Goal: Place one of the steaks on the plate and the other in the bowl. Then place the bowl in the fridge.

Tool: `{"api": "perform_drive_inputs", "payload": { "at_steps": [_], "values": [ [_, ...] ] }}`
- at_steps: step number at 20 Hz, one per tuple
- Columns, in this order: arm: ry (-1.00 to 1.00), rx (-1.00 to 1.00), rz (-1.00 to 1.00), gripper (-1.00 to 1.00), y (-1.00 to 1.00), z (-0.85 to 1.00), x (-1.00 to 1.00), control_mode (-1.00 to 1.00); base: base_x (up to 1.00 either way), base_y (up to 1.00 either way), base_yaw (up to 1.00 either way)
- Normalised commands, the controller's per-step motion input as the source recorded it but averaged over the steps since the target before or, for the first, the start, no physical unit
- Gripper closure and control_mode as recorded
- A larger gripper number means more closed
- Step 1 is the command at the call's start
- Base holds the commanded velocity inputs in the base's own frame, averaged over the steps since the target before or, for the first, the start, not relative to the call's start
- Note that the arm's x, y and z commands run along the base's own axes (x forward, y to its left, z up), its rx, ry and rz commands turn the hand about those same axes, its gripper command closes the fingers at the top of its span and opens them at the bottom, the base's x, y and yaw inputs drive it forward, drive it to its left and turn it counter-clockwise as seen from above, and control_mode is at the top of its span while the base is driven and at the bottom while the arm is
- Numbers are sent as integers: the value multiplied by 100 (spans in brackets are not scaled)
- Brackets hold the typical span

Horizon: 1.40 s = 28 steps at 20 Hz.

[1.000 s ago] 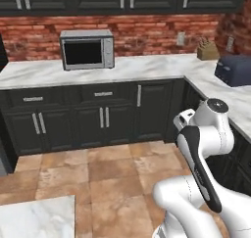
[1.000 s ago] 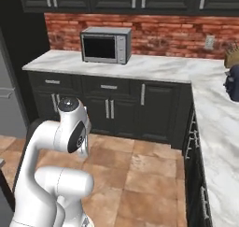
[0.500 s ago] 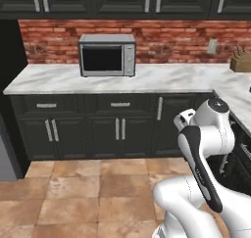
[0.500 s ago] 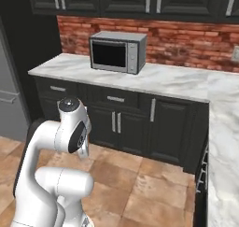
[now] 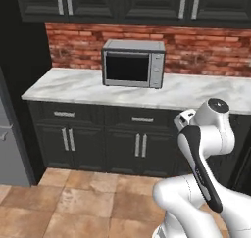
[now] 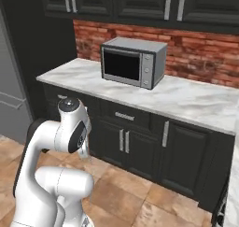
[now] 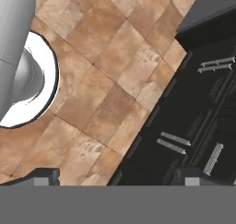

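Item: my two-finger dark-tipped gripper (image 7: 117, 174), at the bottom of the hand view, jaws wide apart, holding nothing, over tan stone floor tiles (image 7: 99, 85) and dark cabinet fronts with slim metal bar handles (image 7: 193, 121) to the right. Item: tall grey metal-look fridge (image 5: 9, 149), at the left edge of the left base view. Item: silver box microwave with black door (image 5: 133, 63), upper centre, on white marble counter (image 5: 73, 87). Item: red brick backsplash (image 5: 206, 56), behind it

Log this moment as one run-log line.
phase: base in transit | gripper: open, empty, above tile floor | ahead: microwave on marble counter | fridge: at left edge
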Motion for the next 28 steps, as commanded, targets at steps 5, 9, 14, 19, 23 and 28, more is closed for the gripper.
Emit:
{"api": "perform_drive_inputs", "payload": {
  "at_steps": [5,9,14,19,23,28],
  "values": [
    [0,0,0,-100,0,0,0,100,70,0,38],
    [0,0,0,-100,0,0,0,100,70,10,35],
    [0,0,0,-100,0,0,0,100,66,34,26],
    [0,0,0,-100,0,0,0,100,49,61,11],
    [0,0,0,-100,0,0,0,100,32,80,0],
    [0,0,0,-100,0,0,0,100,24,66,0]
  ]
}}
